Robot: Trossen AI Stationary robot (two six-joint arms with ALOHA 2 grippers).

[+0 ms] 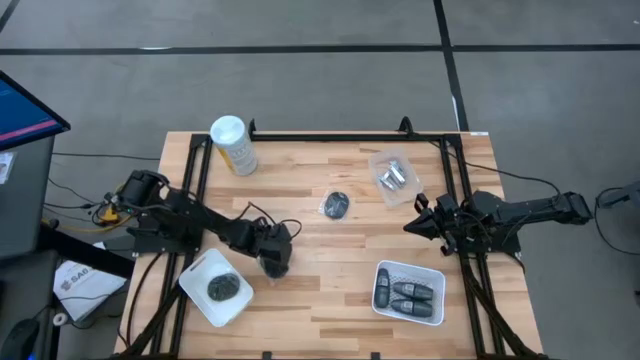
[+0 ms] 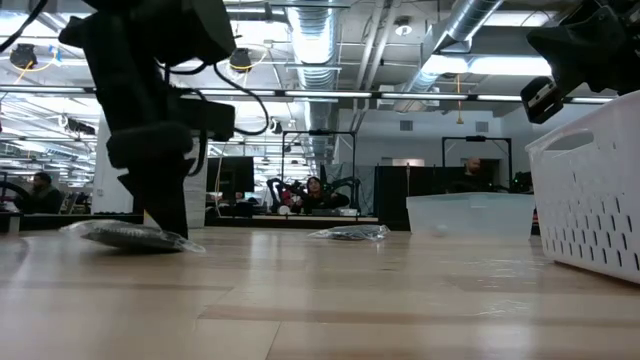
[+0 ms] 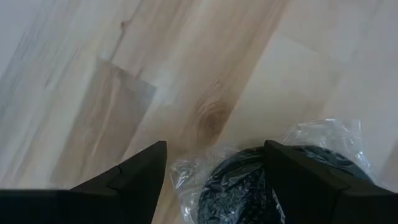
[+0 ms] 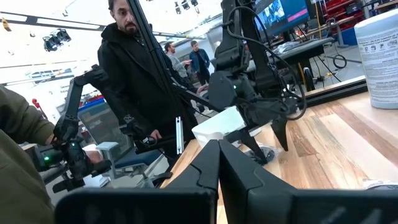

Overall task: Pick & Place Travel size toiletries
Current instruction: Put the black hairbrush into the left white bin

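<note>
Where left tool (image 1: 275,262) has one finger over bagged dark disc (image 3: 280,186), fingers spread; right tool (image 1: 412,226) closed, empty.

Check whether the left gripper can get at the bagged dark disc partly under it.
Probably yes: the left gripper is open, one finger is over the bagged dark disc, and only bare table lies around it.

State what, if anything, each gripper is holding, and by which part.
Nothing is held. The left gripper is open, one finger over a bagged dark disc on the table. The right gripper is shut and empty.
</note>
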